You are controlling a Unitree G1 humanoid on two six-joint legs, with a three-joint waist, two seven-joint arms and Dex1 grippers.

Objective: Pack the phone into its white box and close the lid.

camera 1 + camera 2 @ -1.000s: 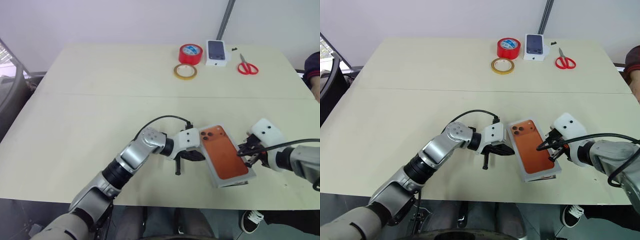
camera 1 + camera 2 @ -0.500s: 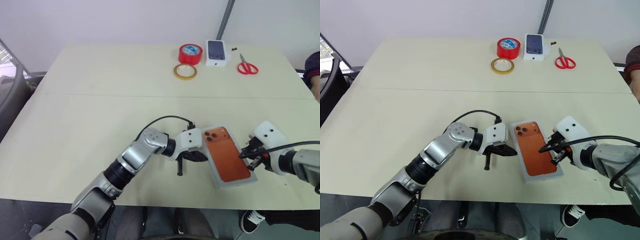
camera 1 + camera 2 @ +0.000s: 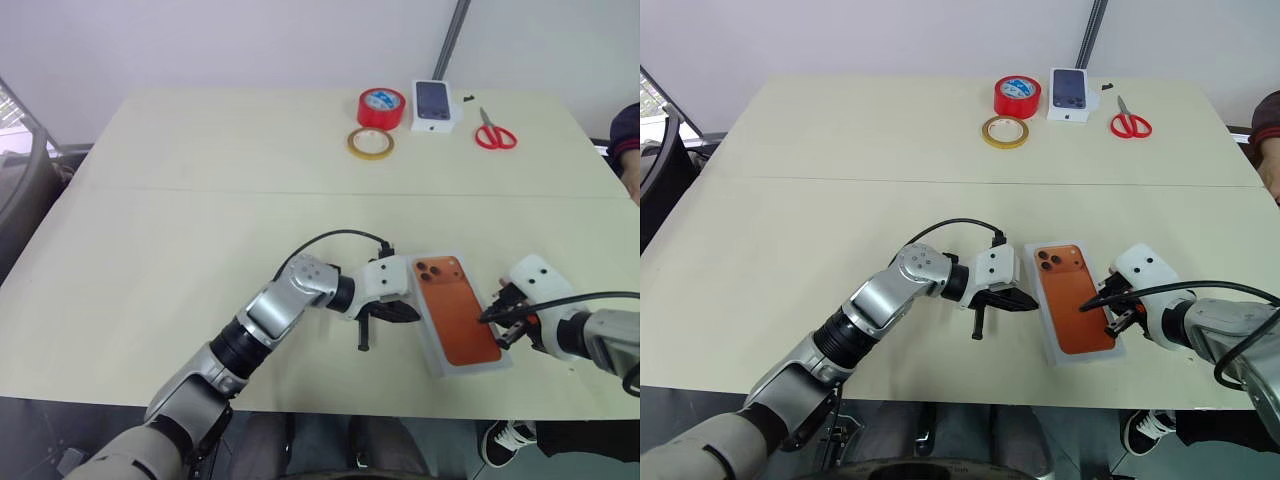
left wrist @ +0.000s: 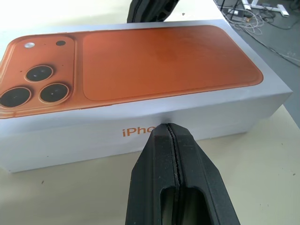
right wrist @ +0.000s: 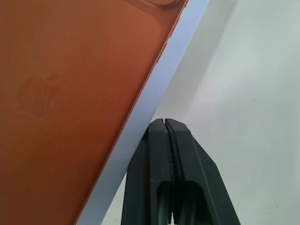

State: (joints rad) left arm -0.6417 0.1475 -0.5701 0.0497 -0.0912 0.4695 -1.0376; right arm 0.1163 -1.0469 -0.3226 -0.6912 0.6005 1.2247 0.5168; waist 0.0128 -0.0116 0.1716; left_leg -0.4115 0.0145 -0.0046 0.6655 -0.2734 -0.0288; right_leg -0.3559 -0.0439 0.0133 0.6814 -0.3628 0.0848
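The lid (image 3: 455, 310), white with an orange phone printed on top, lies flat over the white box (image 4: 243, 110) near the table's front right. The phone is hidden. My left gripper (image 3: 412, 315) is shut, its tips pressed against the box's left long side, just under the orange lettering in the left wrist view (image 4: 169, 129). On the other long side my right gripper (image 3: 487, 318) is shut too, its tips resting at the lid's white right edge (image 5: 164, 123). Neither gripper holds anything.
At the back of the table lie a red tape roll (image 3: 381, 106), a yellow tape ring (image 3: 370, 143), a small white box with a dark phone picture (image 3: 433, 105) and red scissors (image 3: 494, 132). A person's sleeve (image 3: 628, 140) shows at the right edge. The table's front edge runs just in front of the box.
My right gripper has sunk toward the table beside the box's right edge, and the lid, tilted up on that side before, now lies flat. The left gripper has stayed put.
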